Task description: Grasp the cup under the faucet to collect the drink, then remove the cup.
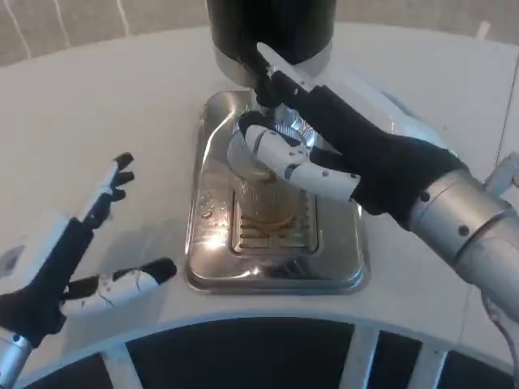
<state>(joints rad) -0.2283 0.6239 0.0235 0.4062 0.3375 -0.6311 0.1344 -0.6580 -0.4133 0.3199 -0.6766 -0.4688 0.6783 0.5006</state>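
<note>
A clear ribbed plastic cup (261, 194) stands on the metal drip tray (324, 267), directly below the black dispenser (272, 28) and its faucet. My right hand (324, 154) reaches in from the right and is at the faucet above the cup, fingers open. Amber liquid seems to fill the cup's lower part. Over the table at the lower left, away from the tray, hovers my left hand (69, 259), open, with its fingers spread and nothing in it.
The drip tray has a slotted grate (251, 235) in its middle and drops of water on its left side. The white table (122, 105) runs round it; its curved front edge (243, 324) lies just below the tray.
</note>
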